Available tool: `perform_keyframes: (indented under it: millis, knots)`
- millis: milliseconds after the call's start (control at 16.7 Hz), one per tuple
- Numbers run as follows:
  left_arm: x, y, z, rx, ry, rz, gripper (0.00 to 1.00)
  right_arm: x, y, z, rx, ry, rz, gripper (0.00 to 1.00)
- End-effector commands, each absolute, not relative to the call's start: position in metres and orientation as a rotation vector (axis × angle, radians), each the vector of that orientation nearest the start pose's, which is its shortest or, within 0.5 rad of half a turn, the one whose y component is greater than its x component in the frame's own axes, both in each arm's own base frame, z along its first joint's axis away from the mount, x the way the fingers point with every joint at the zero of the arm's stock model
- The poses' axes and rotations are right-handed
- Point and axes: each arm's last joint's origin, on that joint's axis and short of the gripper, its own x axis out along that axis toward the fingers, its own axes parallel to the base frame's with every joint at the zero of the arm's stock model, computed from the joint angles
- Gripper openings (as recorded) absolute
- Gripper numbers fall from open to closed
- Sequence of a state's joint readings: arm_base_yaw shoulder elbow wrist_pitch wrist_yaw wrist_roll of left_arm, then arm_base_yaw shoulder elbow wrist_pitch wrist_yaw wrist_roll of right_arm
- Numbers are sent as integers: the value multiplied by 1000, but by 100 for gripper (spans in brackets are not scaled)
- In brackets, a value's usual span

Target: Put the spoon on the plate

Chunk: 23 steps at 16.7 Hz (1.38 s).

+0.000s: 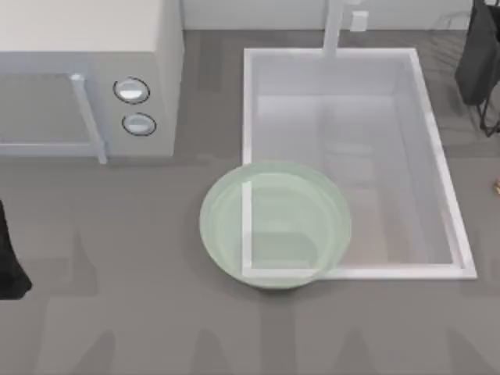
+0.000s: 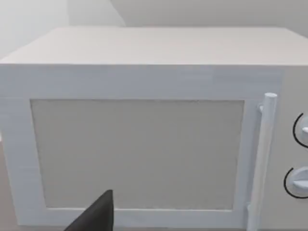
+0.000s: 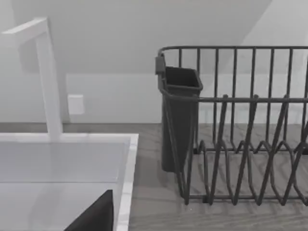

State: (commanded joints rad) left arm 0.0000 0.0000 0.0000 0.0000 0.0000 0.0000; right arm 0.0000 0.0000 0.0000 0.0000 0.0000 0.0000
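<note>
The plate (image 1: 275, 225), a pale-green translucent round dish, lies in the middle of the top view, overlapping the sink's front-left corner. A tiny orange-yellow speck at the top view's right edge looks like the spoon (image 1: 497, 186) handle end; the rest of it is cut off. My left arm (image 1: 9, 262) is a dark shape at the left edge, far from the plate. One dark finger (image 2: 96, 216) of the left gripper points at the microwave door. One dark finger (image 3: 96, 214) of the right gripper hangs over the sink's rim, beside the dish rack.
A white microwave (image 1: 86, 86) with a bar handle and two knobs stands at the back left. The white sink (image 1: 351, 156) with its tap fills the back right. A dark wire dish rack (image 3: 250, 130) with a cutlery cup (image 1: 478, 55) stands right of the sink.
</note>
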Motion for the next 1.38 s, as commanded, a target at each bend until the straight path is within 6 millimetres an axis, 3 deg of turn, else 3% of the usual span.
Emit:
perform_keyframes:
  millis: [300, 480, 660, 960, 1380]
  knots:
    - [106, -1, 160, 0, 0, 0, 100, 106, -1, 171, 4, 46, -5, 100]
    - [106, -1, 160, 0, 0, 0, 100, 112, -2, 197, 15, 166, -8, 100]
    - [106, -1, 160, 0, 0, 0, 100, 132, -1, 224, 30, 368, -11, 100]
    - [106, -1, 160, 0, 0, 0, 100, 202, -1, 247, 63, 821, -30, 100]
    - [106, -1, 160, 0, 0, 0, 100, 308, -3, 225, 101, 1338, -78, 100]
